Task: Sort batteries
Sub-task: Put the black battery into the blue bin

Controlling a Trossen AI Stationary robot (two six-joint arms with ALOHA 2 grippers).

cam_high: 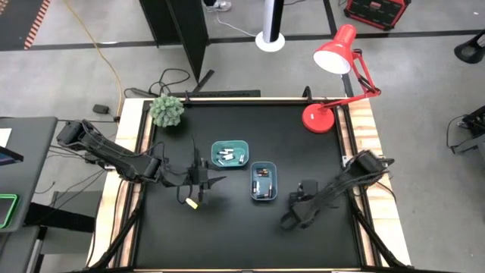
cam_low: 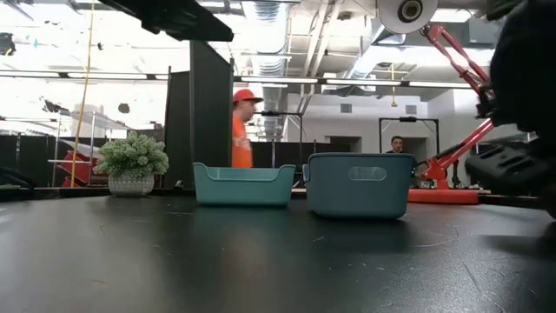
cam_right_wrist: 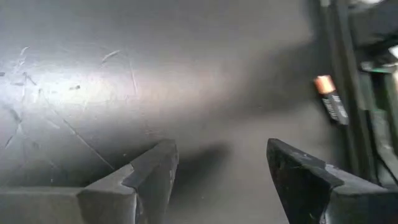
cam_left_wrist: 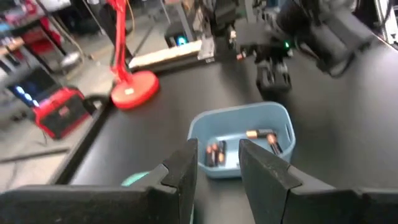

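The left gripper [cam_high: 216,180] hangs just left of the blue tray [cam_high: 263,182], below the teal tray [cam_high: 229,153] in the overhead picture, its fingers [cam_left_wrist: 186,171] apart with nothing between them. The right gripper [cam_high: 290,220] sits low over the black table [cam_high: 318,159] to the right of the blue tray, fingers [cam_right_wrist: 152,177] also apart and empty. Dark batteries [cam_left_wrist: 214,152] lie in the blue tray, pale ones [cam_high: 227,157] in the teal tray. One dark battery [cam_right_wrist: 330,101] lies loose on the table near the right gripper
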